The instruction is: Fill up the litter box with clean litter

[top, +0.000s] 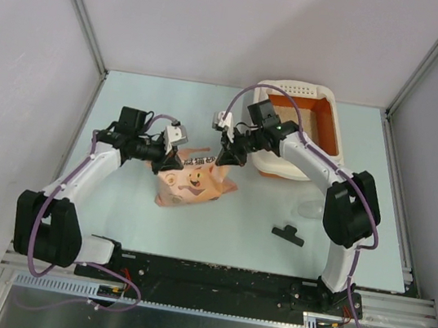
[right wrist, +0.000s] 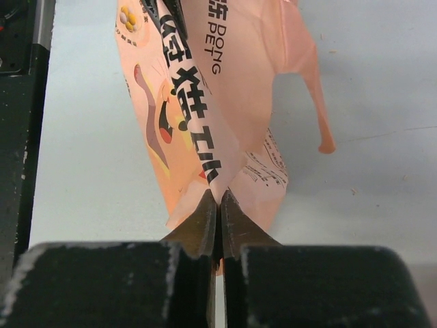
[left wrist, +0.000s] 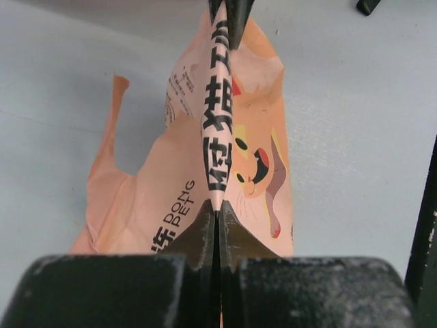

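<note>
The pink-peach bag (top: 194,181) of clean litter, printed with a cartoon animal and dark characters, stands on the table left of the litter box (top: 333,131). My left gripper (top: 172,157) is shut on the left end of the bag's pinched top edge (left wrist: 217,137). At the other end of that edge my right gripper (top: 224,155) is shut too. Each wrist view shows its own fingertips (left wrist: 218,208) (right wrist: 218,199) closed on the folded seam, the bag (right wrist: 232,82) hanging below. The litter itself is hidden inside the bag. The litter box has a cream rim and orange inner walls.
A small black clip (top: 287,234) lies on the table in front of the litter box, near the right arm's base. Grey walls (top: 20,60) enclose the pale table (top: 112,214) on three sides.
</note>
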Robot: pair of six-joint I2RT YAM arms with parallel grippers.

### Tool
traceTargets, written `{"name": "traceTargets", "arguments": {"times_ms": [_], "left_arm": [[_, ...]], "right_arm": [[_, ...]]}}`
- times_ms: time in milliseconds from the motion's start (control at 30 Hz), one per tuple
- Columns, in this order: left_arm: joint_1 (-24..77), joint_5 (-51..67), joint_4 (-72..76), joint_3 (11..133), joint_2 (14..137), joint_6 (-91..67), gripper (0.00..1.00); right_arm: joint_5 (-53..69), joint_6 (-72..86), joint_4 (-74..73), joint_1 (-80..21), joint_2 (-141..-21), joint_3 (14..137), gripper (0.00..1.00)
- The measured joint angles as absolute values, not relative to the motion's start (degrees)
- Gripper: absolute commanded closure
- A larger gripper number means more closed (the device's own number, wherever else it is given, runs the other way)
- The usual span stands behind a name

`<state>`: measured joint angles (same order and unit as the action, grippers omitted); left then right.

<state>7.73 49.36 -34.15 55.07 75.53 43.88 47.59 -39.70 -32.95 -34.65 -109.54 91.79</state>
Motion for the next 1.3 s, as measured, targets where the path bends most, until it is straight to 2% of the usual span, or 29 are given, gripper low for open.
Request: {"name": "traceTargets", "arguments": {"times_ms": [67, 100, 200, 300, 467, 567, 600, 633, 667, 733, 767, 867, 1100, 1300], "left_arm": [[7.86, 49.87, -34.13, 55.0, 75.29, 44.49, 0.78], [8.03, 50.37, -34.06, 55.0, 75.22, 44.77, 0.68], [9.13, 51.68, -33.39, 55.05, 75.24, 44.56, 0.6], [11.99, 52.29, -31.2, 55.7, 76.44, 43.38, 0.59], [14.83, 52.88, -27.81, 58.02, 81.6, 42.74, 0.66], [15.75, 53.17, -26.09, 58.26, 83.66, 41.23, 0.89], [15.9, 53.15, -25.5, 58.26, 84.05, 40.49, 1.0], [15.97, 52.95, -25.06, 58.26, 84.25, 39.81, 1.0], [15.94, 52.71, -24.84, 58.26, 84.31, 39.05, 1.0], [15.92, 52.6, -24.58, 58.15, 84.29, 38.0, 1.0], [15.86, 52.47, -24.45, 57.98, 84.14, 37.78, 1.0], [15.79, 51.86, -22.96, 55.72, 81.87, 37.41, 1.0], [15.9, 51.09, -21.89, 53.17, 79.0, 36.34, 1.0], [15.9, 50.94, -21.82, 53.19, 79.0, 35.75, 1.0]], "right_arm": [[48.23, -38.57, -32.42, -34.39, -109.47, 91.59, 1.0], [48.31, -37.93, -32.34, -34.26, -109.47, 91.59, 1.0], [48.51, -36.67, -32.34, -34.02, -109.47, 91.59, 1.0], [48.69, -36.05, -32.67, -34.09, -109.47, 91.68, 1.0], [48.77, -35.27, -33.69, -34.46, -109.71, 92.71, 1.0], [48.86, -34.89, -34.0, -34.57, -109.71, 92.71, 1.0], [48.93, -34.68, -34.17, -34.57, -109.71, 92.71, 0.99], [48.93, -34.61, -34.28, -34.63, -109.71, 92.71, 0.97], [48.9, -34.63, -34.33, -34.63, -109.71, 92.71, 0.89], [48.93, -35.16, -34.76, -34.48, -109.71, 92.71, 0.81], [48.99, -35.88, -35.16, -34.2, -109.69, 92.71, 0.69], [50.19, -38.76, -37.47, -33.1, -109.12, 92.71, 0.54], [50.02, -43.07, -41.5, -27.55, -105.21, 92.75, 0.48], [49.71, -44.73, -40.27, -32.45, -104.16, 92.92, 0.48]]}}
